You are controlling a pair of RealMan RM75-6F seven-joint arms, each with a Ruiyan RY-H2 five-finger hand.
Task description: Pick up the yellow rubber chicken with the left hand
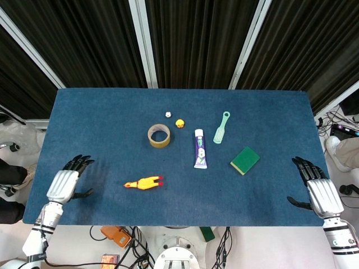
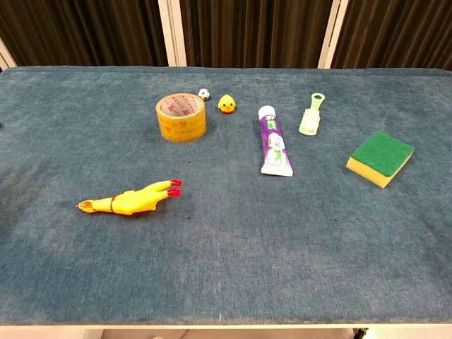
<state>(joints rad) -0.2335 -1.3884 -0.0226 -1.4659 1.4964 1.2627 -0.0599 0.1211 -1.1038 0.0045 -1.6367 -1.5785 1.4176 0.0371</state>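
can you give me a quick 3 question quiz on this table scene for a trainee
1. True or false: the left robot hand is already holding the chicken.
2. Multiple choice: what lies nearest the tape roll? A) sponge B) small duck C) green brush
3. Fill in: the toothpaste lies between the tape roll and the ____.

Key
1. False. The left robot hand is open, over the table's left edge, apart from the chicken.
2. B
3. sponge
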